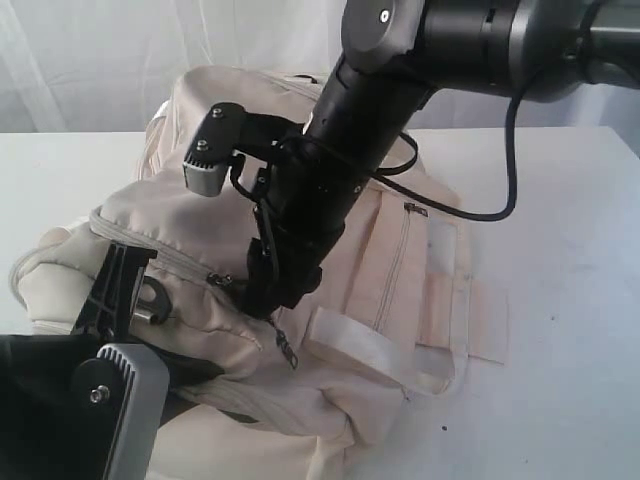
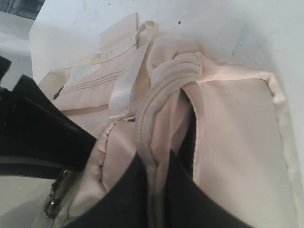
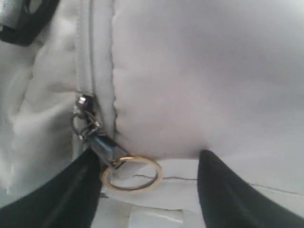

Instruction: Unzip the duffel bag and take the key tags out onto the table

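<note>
1. The cream duffel bag (image 1: pixel 400 260) lies slumped on the white table (image 1: pixel 570 300) and fills the middle of my exterior view.
2. My left gripper (image 2: pixel 154 161) is at the bag's near-left end. It is clamped on a raised ridge of the bag's cream fabric, with a dark finger pressing from each side.
3. My right gripper (image 3: pixel 149 156) is down on the bag's top by the zip, jaws standing apart and nothing held.
4. The gold zipper-pull ring (image 3: pixel 158 172) lies flat on the fabric between the right fingers (image 3: pixel 71 194), just beside one and well apart from the other.
5. The zipper slider (image 3: pixel 87 121) sits next to the ring, linked to it by a small dark tab. The zip line beyond it looks closed.
</note>
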